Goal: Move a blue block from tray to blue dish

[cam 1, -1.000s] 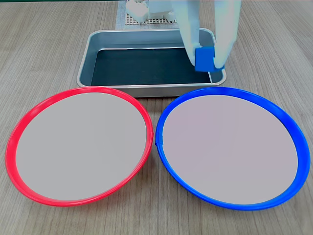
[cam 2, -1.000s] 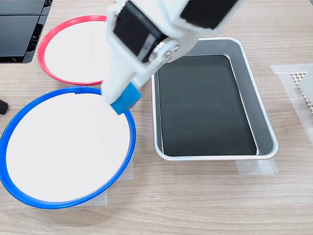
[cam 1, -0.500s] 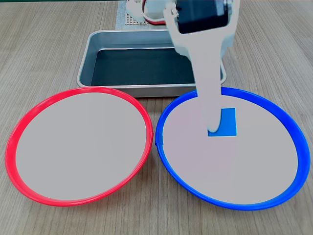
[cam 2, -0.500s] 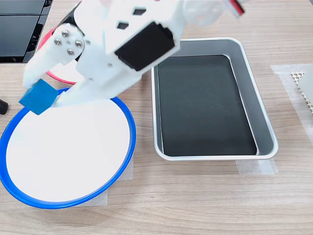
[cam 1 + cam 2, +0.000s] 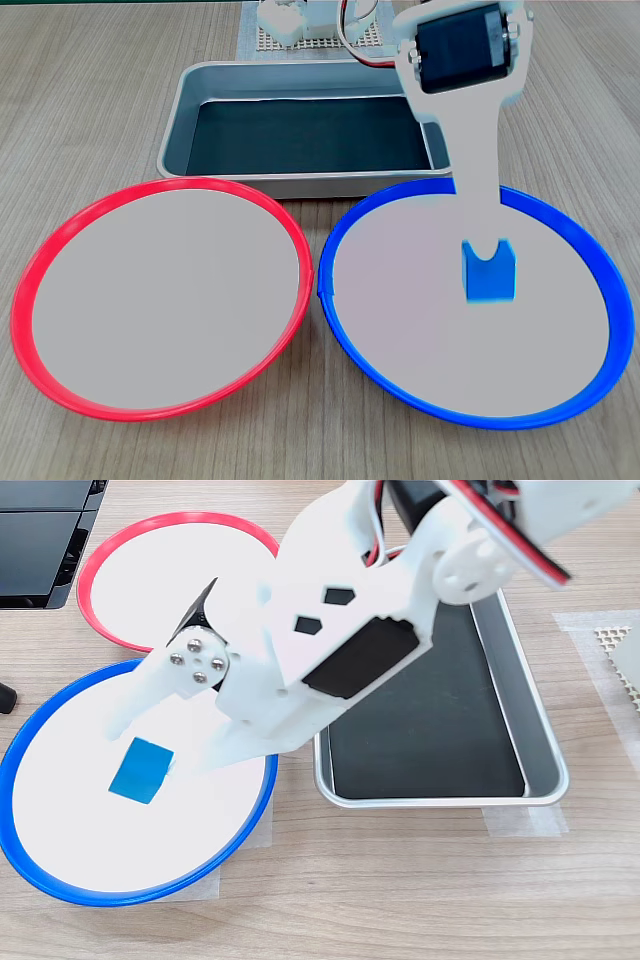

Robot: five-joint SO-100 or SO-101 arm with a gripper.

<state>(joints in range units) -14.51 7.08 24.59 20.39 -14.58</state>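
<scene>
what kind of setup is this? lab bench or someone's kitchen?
Likely a lab or hobby bench rigged for pick-and-place: a white arm over a wood-grain table, tape holding the tray down, and colour-rimmed dishes as targets, the blue block on the blue dish.

Wooden table (image 5: 90,100) with tray (image 5: 180,130), blue dish (image 5: 600,270), red dish (image 5: 40,260).

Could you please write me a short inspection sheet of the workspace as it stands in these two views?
Surface: wooden table, taped patches visible in the second exterior view.
Job's things: blue block lies on the blue dish; tray holds nothing seen.
Clutter: red dish, bare; perforated mat; black equipment.
Grippers: gripper above the block, jaws apart, block released.
Cables: red and white wires on the arm.
Surroundings: nothing seen.
</scene>
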